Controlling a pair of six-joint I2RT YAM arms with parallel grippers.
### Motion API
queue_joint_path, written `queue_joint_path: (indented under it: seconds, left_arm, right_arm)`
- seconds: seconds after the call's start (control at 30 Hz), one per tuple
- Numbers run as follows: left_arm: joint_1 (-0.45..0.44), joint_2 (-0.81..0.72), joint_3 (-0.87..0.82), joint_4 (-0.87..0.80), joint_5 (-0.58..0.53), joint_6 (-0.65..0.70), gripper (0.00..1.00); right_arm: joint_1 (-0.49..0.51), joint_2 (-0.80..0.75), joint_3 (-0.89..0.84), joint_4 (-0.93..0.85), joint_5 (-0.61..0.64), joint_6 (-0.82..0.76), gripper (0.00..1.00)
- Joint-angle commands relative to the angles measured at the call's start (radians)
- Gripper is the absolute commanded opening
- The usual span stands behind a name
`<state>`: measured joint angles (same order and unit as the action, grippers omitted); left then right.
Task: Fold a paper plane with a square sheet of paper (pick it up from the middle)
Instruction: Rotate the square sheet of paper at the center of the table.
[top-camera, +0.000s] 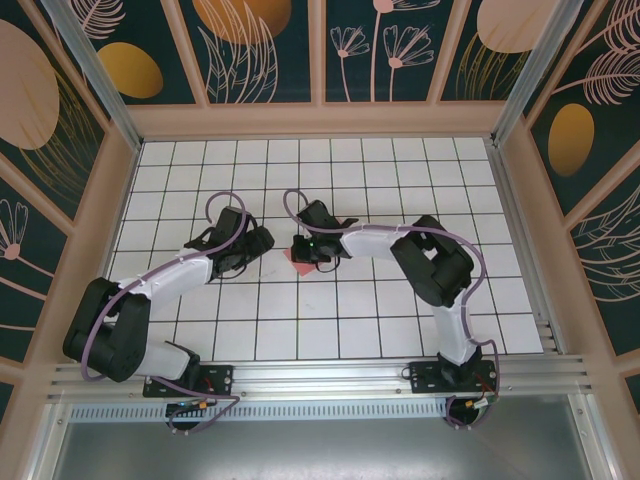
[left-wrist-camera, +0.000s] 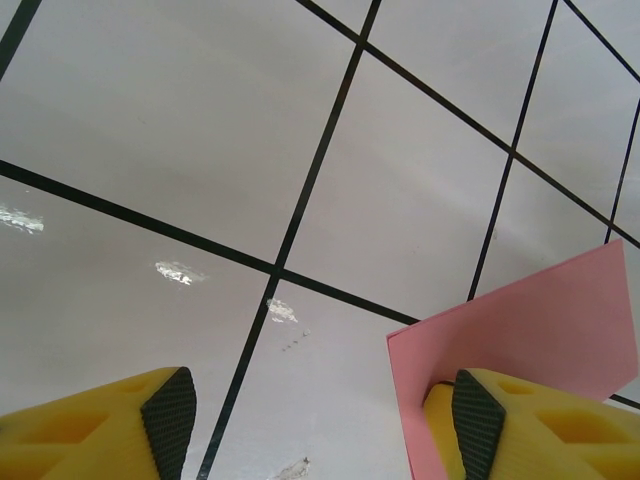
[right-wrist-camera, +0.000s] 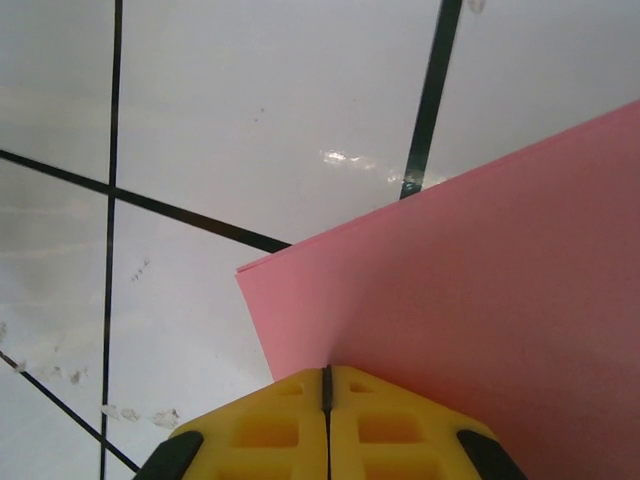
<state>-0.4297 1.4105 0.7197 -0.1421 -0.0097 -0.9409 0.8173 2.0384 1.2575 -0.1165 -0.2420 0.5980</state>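
White gridded table (top-camera: 300, 330), seemingly scuffed; floral walls (top-camera: 400, 40)

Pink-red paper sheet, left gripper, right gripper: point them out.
pink-red paper sheet (right-wrist-camera: 480, 300), right wrist view, flat face
left gripper (left-wrist-camera: 325, 430), left wrist view, between open yellow fingers
right gripper (right-wrist-camera: 327, 385), right wrist view, shut fingertips' seam

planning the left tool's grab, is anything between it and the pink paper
Nothing visible does. The left tool stands open over the table, the paper sheet right beside one finger, the right tool shut on it.
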Motion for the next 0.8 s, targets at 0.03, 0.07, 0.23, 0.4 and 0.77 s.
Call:
queue_joint_path:
  seconds: [0.03,0.07,0.23,0.4,0.77]
  left_arm:
    - [0.006,-0.005,-0.020,0.008,0.007,-0.008,0.72]
    - [0.006,-0.006,-0.022,0.013,0.017,-0.003,0.72]
    - [0.006,-0.001,-0.036,0.060,0.079,0.007,0.74]
    - [0.005,0.015,-0.037,0.109,0.164,0.010,0.75]
    - [-0.023,0.058,-0.034,0.176,0.269,0.016,0.77]
  right_arm:
    - [0.000,-0.045,-0.103,-0.194,-0.010,-0.178,0.05]
    - [-0.007,-0.070,-0.135,-0.219,-0.002,-0.222,0.05]
    - [-0.093,-0.212,-0.213,-0.239,0.035,-0.257,0.10]
    - [-0.124,-0.325,-0.228,-0.170,0.145,-0.084,0.34]
    - [-0.132,-0.191,-0.101,-0.228,0.321,0.052,0.50]
